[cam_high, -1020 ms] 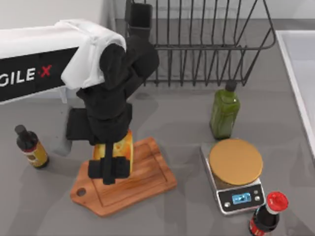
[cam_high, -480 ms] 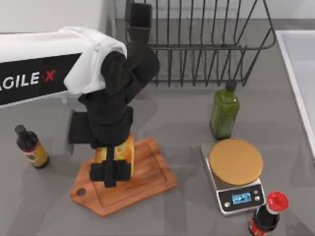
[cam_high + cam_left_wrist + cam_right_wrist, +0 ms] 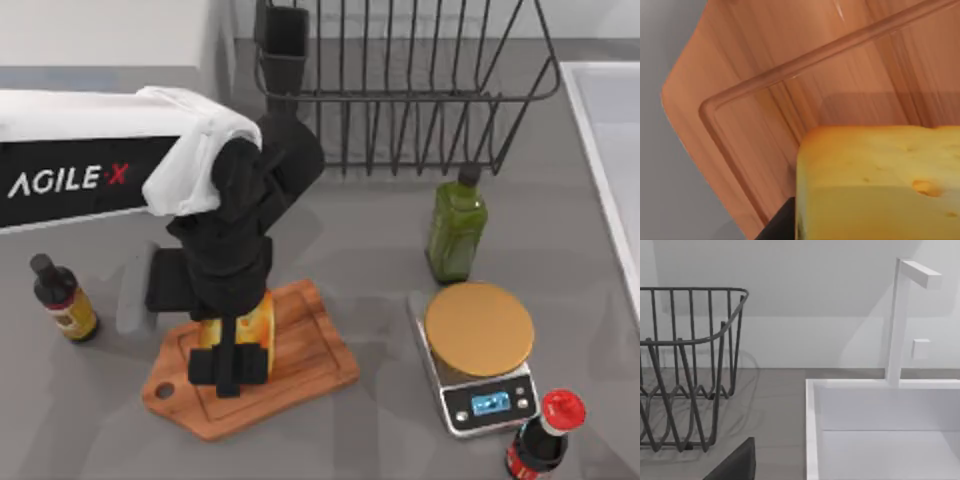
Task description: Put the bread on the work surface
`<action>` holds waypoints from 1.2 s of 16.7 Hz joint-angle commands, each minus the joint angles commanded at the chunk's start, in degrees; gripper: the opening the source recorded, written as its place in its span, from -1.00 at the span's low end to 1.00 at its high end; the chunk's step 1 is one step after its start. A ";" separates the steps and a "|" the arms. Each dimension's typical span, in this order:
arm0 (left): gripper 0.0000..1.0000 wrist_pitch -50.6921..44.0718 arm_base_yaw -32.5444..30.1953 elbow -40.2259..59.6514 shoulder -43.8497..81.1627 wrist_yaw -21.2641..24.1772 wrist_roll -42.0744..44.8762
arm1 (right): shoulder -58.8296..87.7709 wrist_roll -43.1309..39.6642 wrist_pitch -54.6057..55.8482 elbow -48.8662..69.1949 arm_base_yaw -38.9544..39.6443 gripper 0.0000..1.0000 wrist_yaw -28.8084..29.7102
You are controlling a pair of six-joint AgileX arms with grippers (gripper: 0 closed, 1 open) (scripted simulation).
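Left end effector (image 3: 228, 362) sits low over the wooden board (image 3: 300, 375), pinching the bread (image 3: 252, 325), which lies right between its fingers and just above or touching the board's recessed middle (contact can't be told); the left wrist view shows the bread (image 3: 880, 182) close over the board's groove (image 3: 790, 65). Bread stands roughly upright along the end effector's axis, left arm plainly nearer, so the coming move is likely just a release. Dish rack (image 3: 400, 90) holds only a dark cup (image 3: 285, 35) at its corner; scale plate (image 3: 478, 328) is bare; right end effector state: cannot tell.

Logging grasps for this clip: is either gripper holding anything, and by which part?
The left gripper, over the wooden board, appears to grip the bread by its sides.
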 joint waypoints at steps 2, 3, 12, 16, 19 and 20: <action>-1.00 1.20 -0.03 -0.81 0.59 -0.01 -0.08 | 0.00 0.00 0.00 0.00 0.00 1.00 0.00; -1.00 1.25 -0.03 -0.85 0.63 -0.01 -0.08 | 0.00 0.00 0.00 0.00 0.00 1.00 0.00; -0.10 1.25 -0.03 -0.85 0.63 -0.01 -0.08 | 0.00 0.00 0.00 0.00 0.00 1.00 0.00; 0.51 1.25 -0.03 -0.85 0.63 -0.01 -0.08 | 0.00 0.00 0.00 0.00 0.00 1.00 0.00; 0.96 1.25 -0.03 -0.85 0.63 -0.01 -0.08 | 0.00 0.00 0.00 0.00 0.00 1.00 0.00; 1.00 1.25 -0.03 -0.85 0.63 -0.01 -0.08 | 0.00 0.00 0.00 0.00 0.00 1.00 0.00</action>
